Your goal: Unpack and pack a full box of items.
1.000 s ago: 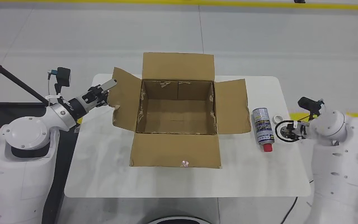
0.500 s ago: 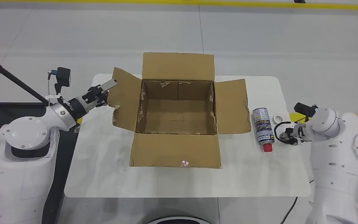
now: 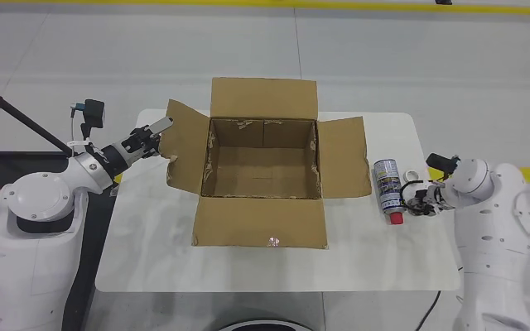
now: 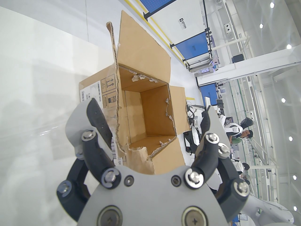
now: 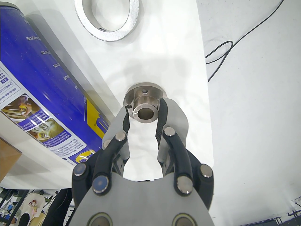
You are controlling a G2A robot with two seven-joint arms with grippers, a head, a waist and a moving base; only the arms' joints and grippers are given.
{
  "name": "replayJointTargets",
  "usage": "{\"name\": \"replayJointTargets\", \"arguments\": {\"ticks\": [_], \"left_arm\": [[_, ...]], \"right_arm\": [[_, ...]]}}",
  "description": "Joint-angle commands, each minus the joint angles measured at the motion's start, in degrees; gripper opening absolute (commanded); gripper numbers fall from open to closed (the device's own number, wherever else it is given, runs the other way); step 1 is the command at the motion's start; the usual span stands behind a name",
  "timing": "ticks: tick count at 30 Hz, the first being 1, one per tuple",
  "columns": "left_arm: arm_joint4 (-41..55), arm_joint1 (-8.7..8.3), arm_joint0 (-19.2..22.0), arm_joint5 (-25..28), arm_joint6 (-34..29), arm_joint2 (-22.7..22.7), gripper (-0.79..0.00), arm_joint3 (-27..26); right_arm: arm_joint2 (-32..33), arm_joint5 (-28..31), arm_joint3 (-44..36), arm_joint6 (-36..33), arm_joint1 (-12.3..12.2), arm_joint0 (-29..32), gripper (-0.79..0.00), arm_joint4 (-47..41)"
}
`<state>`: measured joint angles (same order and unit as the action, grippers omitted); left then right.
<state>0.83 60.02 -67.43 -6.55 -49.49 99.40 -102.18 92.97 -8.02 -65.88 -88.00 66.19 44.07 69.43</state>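
A metal hub (image 5: 145, 95) is between the opening jaws of the right hand (image 5: 145, 111) beside spray can (image 5: 35, 90) and ring (image 5: 107, 8); the left hand (image 4: 150, 106) is held apart

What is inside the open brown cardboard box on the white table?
In the open brown cardboard box, only its bare floor and inner walls show, with torn scraps along the rim. Its near wall's inner face is hidden from above.

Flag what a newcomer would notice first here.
The open, empty cardboard box dominates the middle of the table. Right of it a blue spray can lies on its side, and beside the can the right tool is at a small flanged metal bushing, with a metal ring nearby.
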Motion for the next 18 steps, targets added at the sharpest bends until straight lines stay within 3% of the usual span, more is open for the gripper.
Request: {"name": "replayJointTargets", "arguments": {"ticks": [1,7,9,11,15,18], "left_arm": [[0.0,0.00,0.0,0.0,0.0,0.0,0.000,0.0],[0.0,0.00,0.0,0.0,0.0,0.0,0.000,0.0],[0.0,0.00,0.0,0.0,0.0,0.0,0.000,0.0],[0.0,0.00,0.0,0.0,0.0,0.0,0.000,0.0],[0.0,0.00,0.0,0.0,0.0,0.0,0.000,0.0],[0.0,0.00,0.0,0.0,0.0,0.0,0.000,0.0]], "right_arm": [[-0.1,0.0,-0.1,0.0,-0.1,0.2,-0.489,-0.2],[0.8,-0.1,-5.4,0.0,-0.8,1.4,-0.428,-1.0],[1.0,0.4,-9.1,0.0,-1.1,2.3,-0.280,-1.9],[0.7,-0.2,-13.3,0.0,-1.3,3.4,-0.231,-1.4],[1.3,0.6,-21.7,0.0,-2.0,5.5,0.000,-4.0],[1.2,0.7,-29.2,0.0,-2.3,7.6,0.000,-6.7]]}}
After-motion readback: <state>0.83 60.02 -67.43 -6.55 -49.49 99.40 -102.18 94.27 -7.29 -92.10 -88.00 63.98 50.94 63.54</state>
